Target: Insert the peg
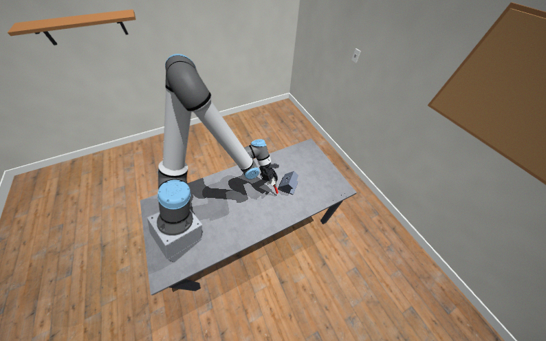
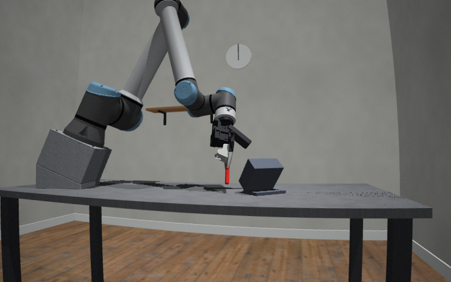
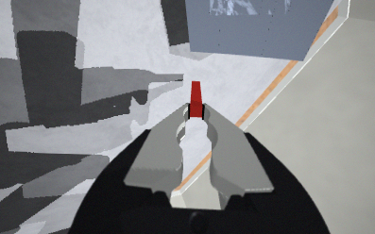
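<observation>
Above table [image 2: 325, 204], hand [image 2: 228, 161] grips peg [image 2: 226, 175]

Wooden wall shelf [image 1: 71, 20] on black brackets; brown board [image 1: 516, 93] — right wall; round clock [image 2: 238, 56]; wall switch plate [image 1: 355, 55]; plank floor [image 1: 76, 254].

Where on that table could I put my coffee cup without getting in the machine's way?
The far end of the table, beyond the sloped block, looks free, as does the near edge. It is crowded between the arm's base and the block, where the hand holds the red peg.
</observation>
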You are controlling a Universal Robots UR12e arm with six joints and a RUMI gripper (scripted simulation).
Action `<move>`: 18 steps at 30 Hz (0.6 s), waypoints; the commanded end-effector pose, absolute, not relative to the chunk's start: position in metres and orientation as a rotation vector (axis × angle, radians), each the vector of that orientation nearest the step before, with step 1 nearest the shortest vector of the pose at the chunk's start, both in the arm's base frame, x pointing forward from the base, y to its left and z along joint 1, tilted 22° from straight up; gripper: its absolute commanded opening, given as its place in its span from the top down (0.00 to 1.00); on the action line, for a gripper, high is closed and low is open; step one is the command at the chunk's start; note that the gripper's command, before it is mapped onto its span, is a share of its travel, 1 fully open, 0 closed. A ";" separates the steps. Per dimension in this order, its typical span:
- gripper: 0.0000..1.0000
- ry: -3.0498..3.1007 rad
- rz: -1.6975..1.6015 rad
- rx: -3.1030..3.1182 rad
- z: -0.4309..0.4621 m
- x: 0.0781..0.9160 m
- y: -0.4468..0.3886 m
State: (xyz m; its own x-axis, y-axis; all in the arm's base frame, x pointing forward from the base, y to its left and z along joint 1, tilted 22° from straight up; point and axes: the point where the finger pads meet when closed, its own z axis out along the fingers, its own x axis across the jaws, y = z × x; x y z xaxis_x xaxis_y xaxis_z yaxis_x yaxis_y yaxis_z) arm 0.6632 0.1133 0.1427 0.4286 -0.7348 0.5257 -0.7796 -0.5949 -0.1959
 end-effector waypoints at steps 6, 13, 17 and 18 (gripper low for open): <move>1.00 -1.378 0.933 2.569 0.147 0.662 0.123; 1.00 -1.380 0.965 2.554 0.150 0.661 0.131; 1.00 -1.381 0.974 2.550 0.151 0.661 0.133; 1.00 -1.381 0.978 2.548 0.151 0.660 0.134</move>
State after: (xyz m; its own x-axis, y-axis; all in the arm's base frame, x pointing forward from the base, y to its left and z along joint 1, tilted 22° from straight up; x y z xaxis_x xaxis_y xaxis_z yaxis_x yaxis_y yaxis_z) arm 0.6606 0.1305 0.1491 0.3965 -0.7263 0.5615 -0.7781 -0.5905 -0.2142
